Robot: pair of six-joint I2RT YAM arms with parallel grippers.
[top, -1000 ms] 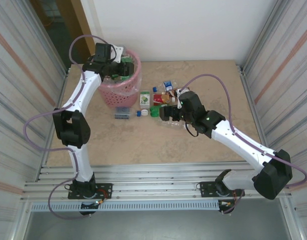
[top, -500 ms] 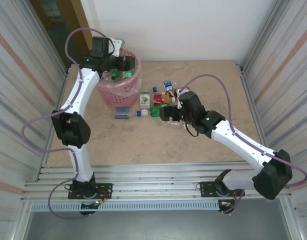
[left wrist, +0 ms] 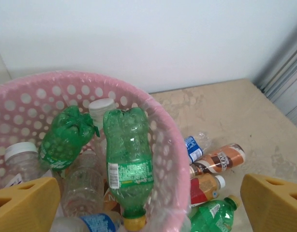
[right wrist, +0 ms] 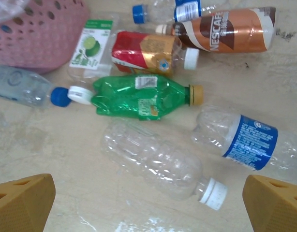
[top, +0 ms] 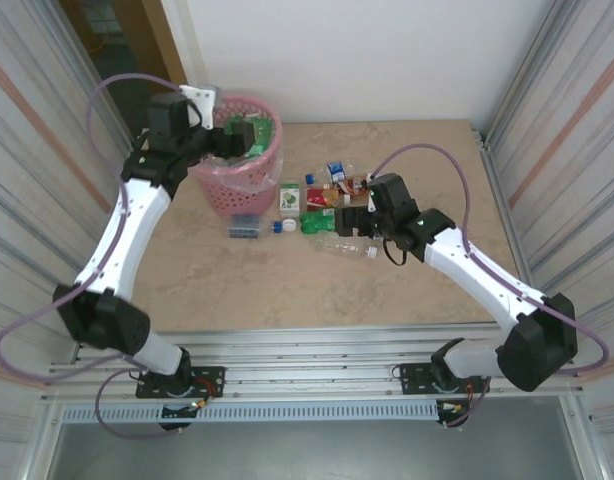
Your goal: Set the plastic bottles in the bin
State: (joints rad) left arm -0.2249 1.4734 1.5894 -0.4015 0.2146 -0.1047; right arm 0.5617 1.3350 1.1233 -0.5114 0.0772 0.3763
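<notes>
The pink lattice bin stands at the back left, its rim close under my left gripper. That gripper hangs open above the bin with nothing between its fingers. A green bottle lies neck-down inside among several other bottles. My right gripper is open over the bottles on the table. Below it lies a clear white-capped bottle, untouched. A green bottle, a blue-labelled clear one and a brown one lie beyond.
A clear blue-capped bottle lies right beside the bin's base. Metal side walls close in the table left and right, and a white wall stands behind. The near half of the tabletop is bare.
My left jaws have opened wide, the green bottle now lies in the bin, and the left arm has risen above it. My right gripper shifted back-right, uncovering the clear bottle.
</notes>
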